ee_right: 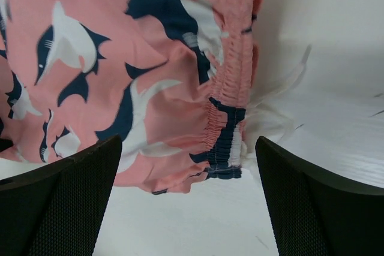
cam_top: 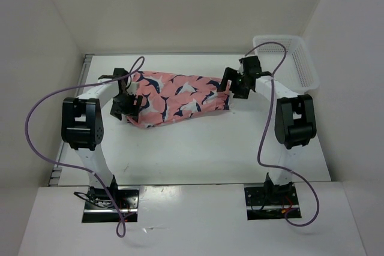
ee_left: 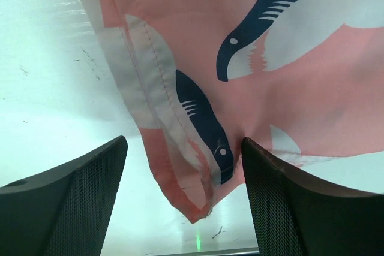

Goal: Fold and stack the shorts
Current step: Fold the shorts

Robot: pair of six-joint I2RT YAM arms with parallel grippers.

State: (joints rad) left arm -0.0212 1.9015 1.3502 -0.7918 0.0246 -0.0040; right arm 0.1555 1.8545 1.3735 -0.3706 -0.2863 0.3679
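The left tool [ee_left: 183, 149] stands wide open and holds nothing. A stitched hem corner of the shorts [ee_left: 198, 148] lies between its fingers, unclamped. The right tool [ee_right: 187, 148] is just as wide open and holds nothing; the gathered elastic waistband [ee_right: 227, 97] and a white drawstring [ee_right: 282, 85] sit in front of its gap.

From above, the shark-print shorts lie on the white tabletop [cam_top: 198, 148] as one long, rumpled band between the two tools, waistband to the right and hem to the left. They may be folded once, leg over leg, though the layers are hard to tell. I judge the task early: a crosswise fold and the stacking are left. A white mesh basket [cam_top: 298, 64] stands at the far right.
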